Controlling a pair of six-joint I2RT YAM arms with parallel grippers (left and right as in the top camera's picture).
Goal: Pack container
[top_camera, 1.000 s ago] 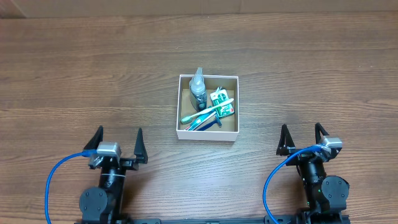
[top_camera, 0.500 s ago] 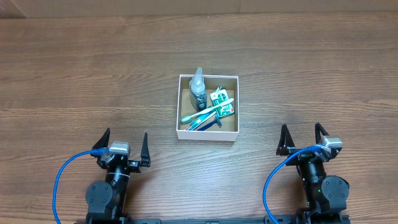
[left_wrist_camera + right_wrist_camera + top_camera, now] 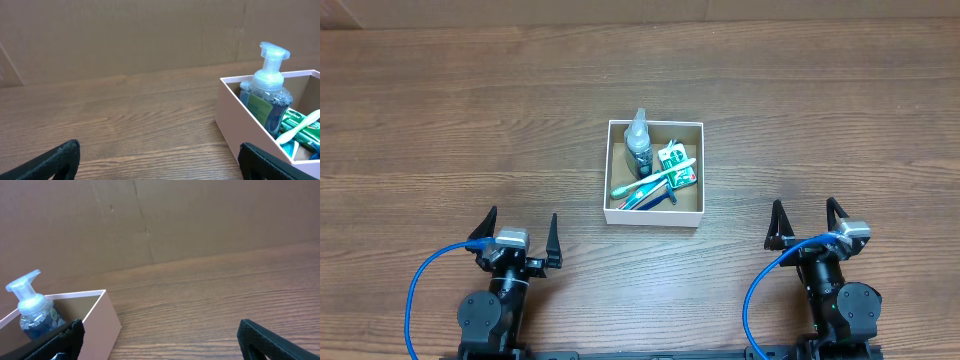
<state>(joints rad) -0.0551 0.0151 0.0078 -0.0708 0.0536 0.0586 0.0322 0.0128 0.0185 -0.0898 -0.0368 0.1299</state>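
The container [image 3: 654, 216], a small square white-walled box with a brown inside, sits at the table's middle. It holds a clear pump bottle [image 3: 638, 136], a green and white toothbrush [image 3: 650, 181], a green toothpaste box [image 3: 674, 163] and a blue item. In the left wrist view the container [image 3: 240, 125] and bottle [image 3: 266, 95] are at right. In the right wrist view the container [image 3: 107, 317] and bottle [image 3: 31, 307] are at left. My left gripper [image 3: 517, 232] and right gripper [image 3: 807, 221] are open and empty, near the front edge.
The brown wooden table [image 3: 470, 120] spreads around the container. A brown cardboard wall [image 3: 125, 35] stands behind the table in both wrist views.
My left gripper moved a little right and back toward the front edge between one second ago and half a second ago. Since then nothing has moved. The right arm stayed still.
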